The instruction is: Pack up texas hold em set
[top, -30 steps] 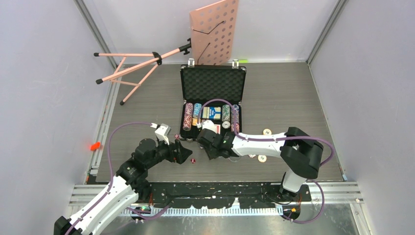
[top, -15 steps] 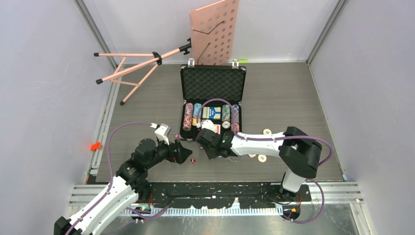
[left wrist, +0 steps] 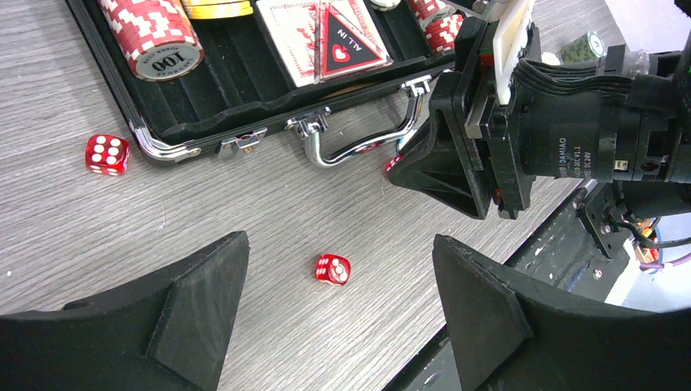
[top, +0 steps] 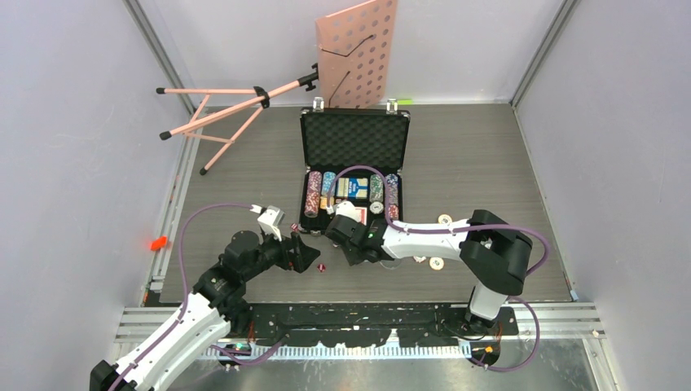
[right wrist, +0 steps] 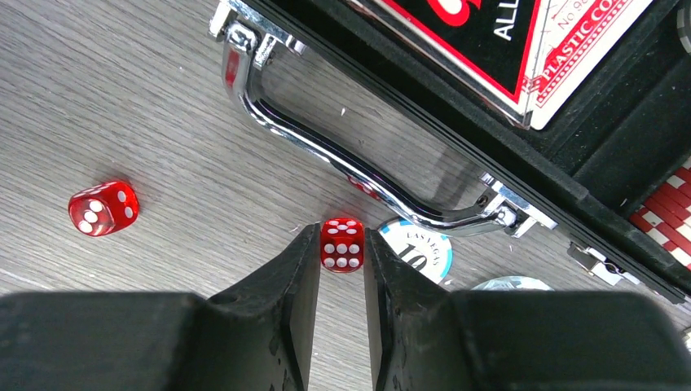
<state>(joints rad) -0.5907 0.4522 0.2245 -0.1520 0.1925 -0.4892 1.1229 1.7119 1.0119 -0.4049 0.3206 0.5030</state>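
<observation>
beside the briefcase handle (left wrist: 363, 153), right fingers (right wrist: 305, 261) straddle a die (right wrist: 343, 243); left fingers (left wrist: 204, 277) open (most chips (top: 312, 194), cards (top: 353, 187) stowed; two dice (left wrist: 332, 269), stray chips (top: 445, 219) outstanding).

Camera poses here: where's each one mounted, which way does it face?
Top external: high behind the bases, looking down on the table and open briefcase; left arm and right arm show.
Left wrist: on the left hand, low, facing the briefcase front; its open fingers and the right hand show.
Right wrist: on the right hand, looking down; its fingers straddle a red die.
Shared: both wrist views catch the silver handle.
</observation>
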